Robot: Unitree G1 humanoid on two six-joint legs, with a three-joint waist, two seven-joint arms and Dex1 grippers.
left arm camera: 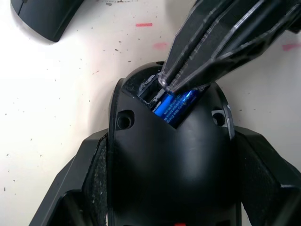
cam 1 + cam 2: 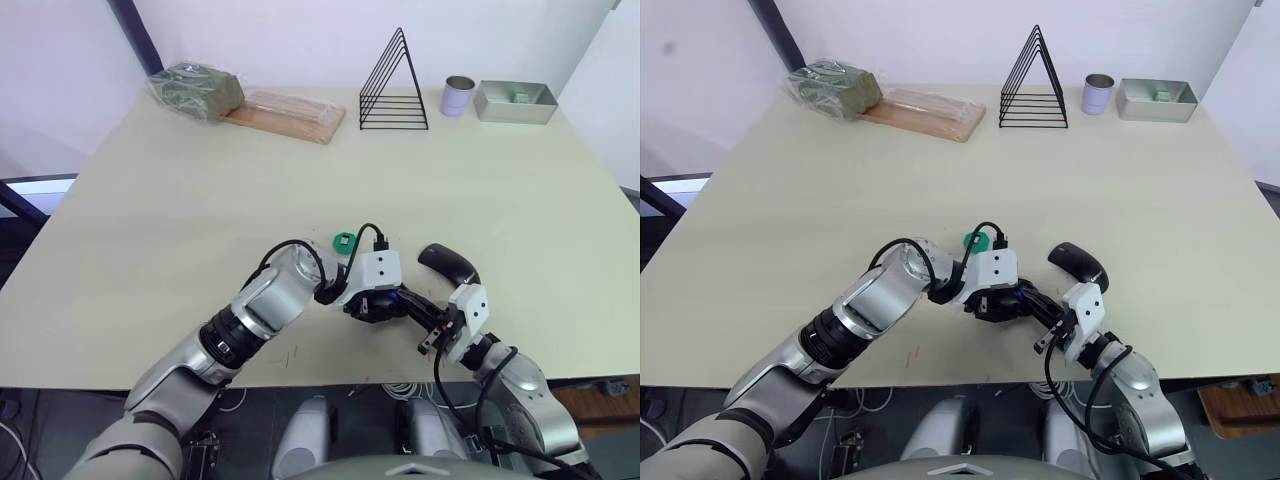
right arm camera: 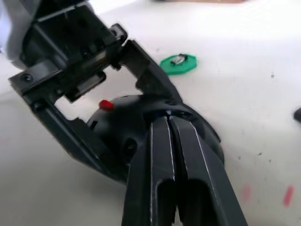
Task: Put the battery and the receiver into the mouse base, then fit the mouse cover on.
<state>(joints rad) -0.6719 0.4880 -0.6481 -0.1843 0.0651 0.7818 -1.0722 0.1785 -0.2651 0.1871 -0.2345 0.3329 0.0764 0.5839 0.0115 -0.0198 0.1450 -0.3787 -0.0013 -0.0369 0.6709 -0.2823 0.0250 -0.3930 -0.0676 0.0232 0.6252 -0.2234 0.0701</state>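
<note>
The left claw [image 1: 169, 188] grips the base [image 1: 169, 160] by its sides, steadying it on the bench [image 2: 200, 200] so the right claw [image 3: 168, 123], fingers closed together with nothing between them, can press the battery [image 1: 175, 106] down into its compartment. The battery is a blue cylinder lying in the open slot of the black oval base. The cover [image 2: 448, 264] lies just beside the right claw, and the receiver [image 3: 178, 59] rests on a green disc [image 3: 178, 64] nearby.
</note>
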